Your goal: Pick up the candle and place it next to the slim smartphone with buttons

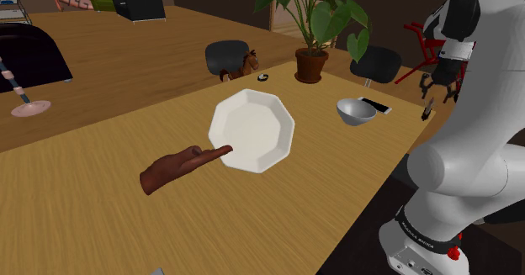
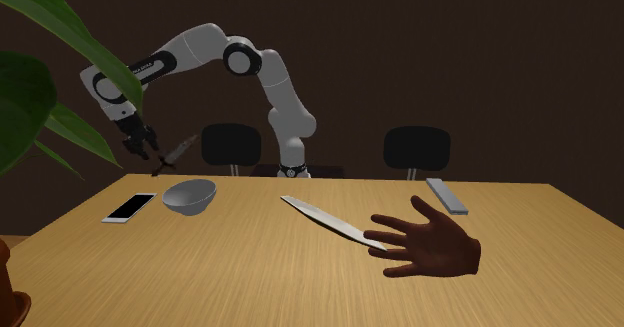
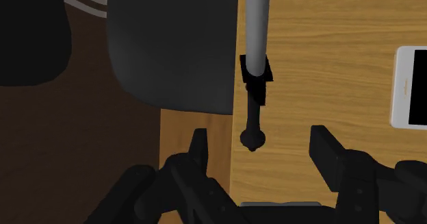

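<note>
The candle (image 3: 255, 31) is a slim grey stick in a dark holder, and it hangs beyond my fingertips without touching either one. My black gripper (image 3: 261, 151) is open, with its fingers (image 3: 326, 147) well apart. From across the table, the gripper (image 2: 150, 153) is in the air just beyond the table's far edge. There the candle (image 2: 180, 150) tilts beside it, above the table. The slim white-framed smartphone (image 2: 129, 207) lies flat near that corner, next to a bowl. From the shoulder view, the gripper (image 1: 439, 87) hovers just past the phone (image 1: 376, 107), with the candle (image 1: 429, 107) below it.
A grey bowl (image 1: 357, 111) stands next to the phone. A white octagonal plate (image 1: 251, 130) and a brown hand-shaped object (image 1: 181, 166) lie mid-table. A potted plant (image 1: 311, 63) and a dark chair (image 1: 375, 63) are near the corner. A grey flat bar (image 2: 447, 195) lies far off.
</note>
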Motion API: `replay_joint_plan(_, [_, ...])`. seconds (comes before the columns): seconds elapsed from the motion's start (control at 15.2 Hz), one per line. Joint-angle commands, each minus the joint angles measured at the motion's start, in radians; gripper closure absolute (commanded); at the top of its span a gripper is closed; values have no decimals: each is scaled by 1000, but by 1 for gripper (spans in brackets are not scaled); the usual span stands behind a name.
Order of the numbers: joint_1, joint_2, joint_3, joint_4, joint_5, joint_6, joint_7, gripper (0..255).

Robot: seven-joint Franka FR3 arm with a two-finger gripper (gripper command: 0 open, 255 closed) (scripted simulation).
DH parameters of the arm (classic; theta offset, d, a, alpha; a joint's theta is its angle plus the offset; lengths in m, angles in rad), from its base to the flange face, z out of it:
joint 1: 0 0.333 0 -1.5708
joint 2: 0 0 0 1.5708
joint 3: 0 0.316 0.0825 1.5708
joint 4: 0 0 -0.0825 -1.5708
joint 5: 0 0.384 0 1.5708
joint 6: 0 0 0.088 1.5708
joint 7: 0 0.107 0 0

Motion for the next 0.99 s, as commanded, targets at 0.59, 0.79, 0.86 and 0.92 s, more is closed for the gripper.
replay_joint_plan(0.59, [-23, 26, -1, 160, 7, -135, -1, 0])
replay_joint_plan(0.79, [-23, 26, -1, 160, 7, -135, -1, 0])
replay_joint_plan(0.86, [-23, 26, -1, 160, 7, -135, -1, 0])
replay_joint_plan(0.92, [-23, 26, -1, 160, 7, -135, -1, 0])
